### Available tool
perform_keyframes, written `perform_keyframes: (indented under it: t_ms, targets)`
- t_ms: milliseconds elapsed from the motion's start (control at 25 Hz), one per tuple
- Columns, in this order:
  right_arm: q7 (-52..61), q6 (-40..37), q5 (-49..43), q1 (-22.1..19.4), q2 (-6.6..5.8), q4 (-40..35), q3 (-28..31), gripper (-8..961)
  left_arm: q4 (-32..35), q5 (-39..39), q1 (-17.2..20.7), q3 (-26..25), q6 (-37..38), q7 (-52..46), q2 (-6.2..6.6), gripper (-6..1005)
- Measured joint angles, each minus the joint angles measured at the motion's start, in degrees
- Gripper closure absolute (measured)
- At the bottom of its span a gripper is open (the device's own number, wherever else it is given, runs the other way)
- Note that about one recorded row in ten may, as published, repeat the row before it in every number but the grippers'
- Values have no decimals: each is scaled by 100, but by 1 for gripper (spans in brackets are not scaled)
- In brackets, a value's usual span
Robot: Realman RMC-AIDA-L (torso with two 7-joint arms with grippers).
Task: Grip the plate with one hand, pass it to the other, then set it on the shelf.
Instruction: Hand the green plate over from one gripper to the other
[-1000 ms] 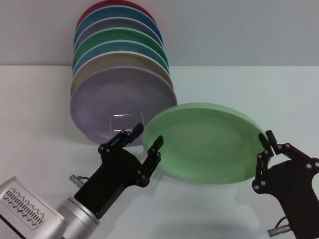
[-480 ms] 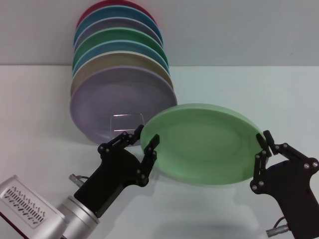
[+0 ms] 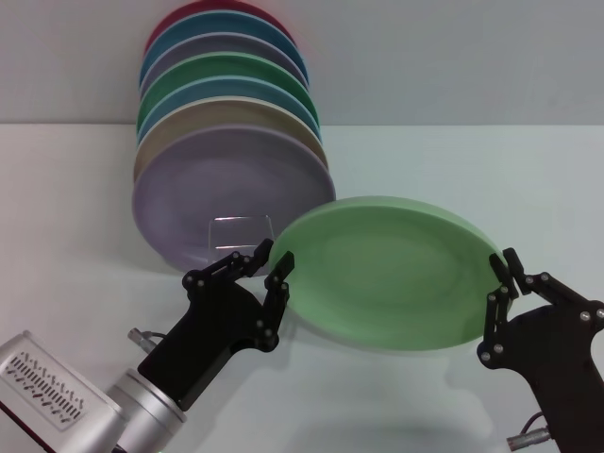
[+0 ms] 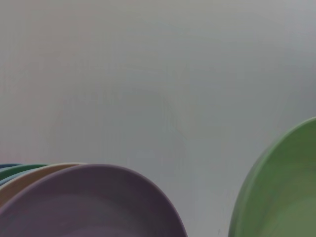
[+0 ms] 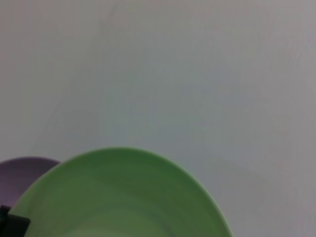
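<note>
The pale mint-green plate point(image 3: 387, 274) hangs tilted above the table between my two grippers. My right gripper point(image 3: 502, 276) is shut on its right rim. My left gripper point(image 3: 266, 261) is at its left rim, one finger point(image 3: 280, 274) in front of the rim and the other beside it, the jaws narrowed but still apart. The plate also shows in the left wrist view point(image 4: 281, 197) and in the right wrist view point(image 5: 118, 197). The silver wire shelf point(image 3: 241, 219) stands just behind my left gripper, in front of the lavender plate point(image 3: 226, 189).
A row of several coloured plates point(image 3: 231, 85) leans upright at the back left, the lavender one in front. The white table point(image 3: 472, 170) runs to a grey wall behind. The lavender plate also shows in the left wrist view point(image 4: 89, 202).
My left gripper's fingers have drawn closer together around the plate's left rim. The plate and my right gripper have barely moved.
</note>
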Motion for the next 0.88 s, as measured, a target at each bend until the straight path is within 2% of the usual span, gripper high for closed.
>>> perform_keyframes:
  t_ms: [680,880]
  targets:
    - [-3,4,-28,7,-9,0,0,932,50,0,-28,0,-76,0,0,819]
    - [-3,26,-25,12,-9,0,0,933,50,0,-29,0,-79,0,0,867]
